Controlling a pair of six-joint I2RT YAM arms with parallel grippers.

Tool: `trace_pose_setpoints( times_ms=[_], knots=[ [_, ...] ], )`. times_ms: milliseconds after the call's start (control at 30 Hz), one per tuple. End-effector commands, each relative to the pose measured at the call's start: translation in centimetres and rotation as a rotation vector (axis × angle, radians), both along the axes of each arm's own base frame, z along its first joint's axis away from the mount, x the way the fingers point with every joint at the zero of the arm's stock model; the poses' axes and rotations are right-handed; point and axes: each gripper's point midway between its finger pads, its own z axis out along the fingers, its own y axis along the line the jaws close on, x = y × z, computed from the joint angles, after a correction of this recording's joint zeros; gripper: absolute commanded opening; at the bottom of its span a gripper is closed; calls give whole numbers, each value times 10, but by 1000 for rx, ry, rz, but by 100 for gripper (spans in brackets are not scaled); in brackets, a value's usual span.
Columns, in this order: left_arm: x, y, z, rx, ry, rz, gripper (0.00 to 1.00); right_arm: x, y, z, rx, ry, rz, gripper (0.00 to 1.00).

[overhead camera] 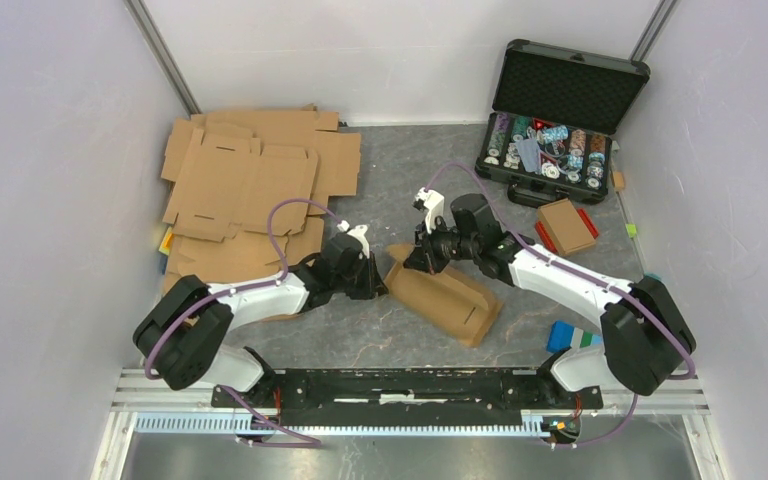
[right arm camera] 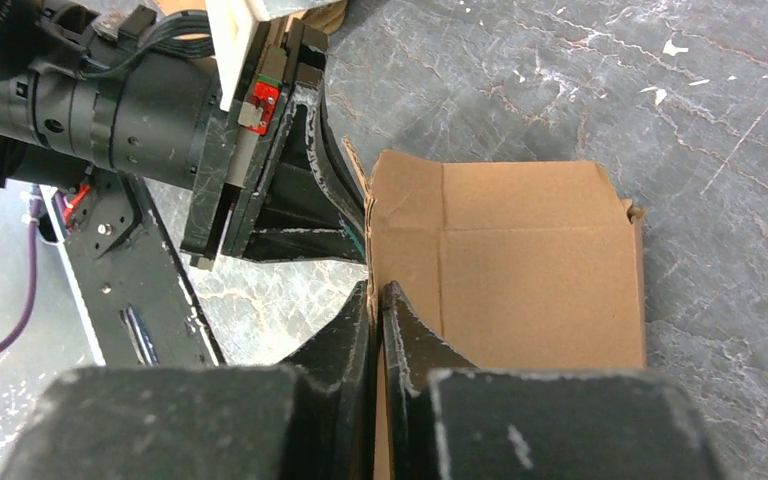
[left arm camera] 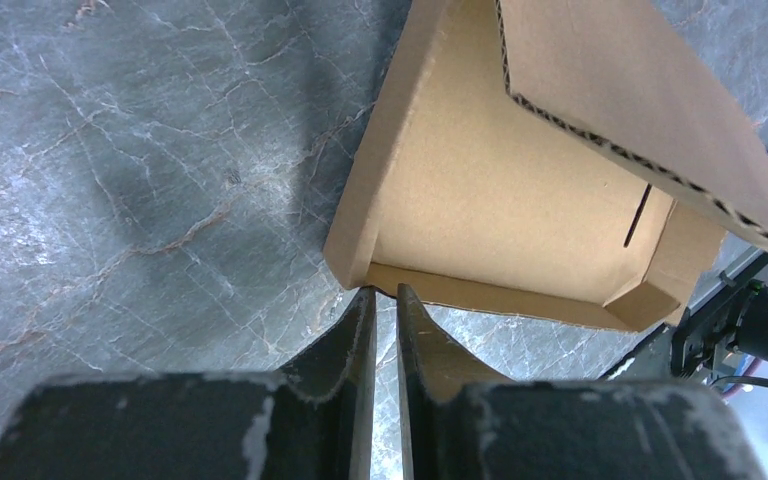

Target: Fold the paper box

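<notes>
The paper box [overhead camera: 447, 296] lies half-formed mid-table, between the arms. The right gripper [right arm camera: 376, 300] is clamped on the wall at its left end. The left gripper [left arm camera: 386, 300], fingers almost together, noses at that same end. Best to hold the wall upright and press the flap in squarely.

Grey marbled tabletop [overhead camera: 390, 170] between 3 pale lilac walls [overhead camera: 400, 50], 2 slanted metal posts [overhead camera: 165, 55], even light.
</notes>
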Motion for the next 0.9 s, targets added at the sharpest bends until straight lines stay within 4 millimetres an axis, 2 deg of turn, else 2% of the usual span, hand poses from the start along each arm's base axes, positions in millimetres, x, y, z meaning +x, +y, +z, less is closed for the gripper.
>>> trace_pose_setpoints(
  times_ms=[0,67,267,400,533,633,867],
  knots=[
    [19,-5,16,-5,-79,16,18,1,8,22,-1,-50,36,17],
    [18,-4,20,-7,-87,12,21,15,2,24,-69,-103,4,29],
    [12,5,36,2,-135,-11,35,57,-27,21,-296,-219,-135,36],
    [6,10,45,49,-133,-63,43,61,-32,16,-328,-233,-142,38],
    [19,16,48,137,-168,-68,48,60,-30,18,-314,-247,-135,40],
    [31,9,44,170,-183,-88,50,60,-29,22,-299,-250,-138,43],
    [55,-9,33,213,-196,-130,47,58,-25,29,-273,-253,-129,46]
  ],
)
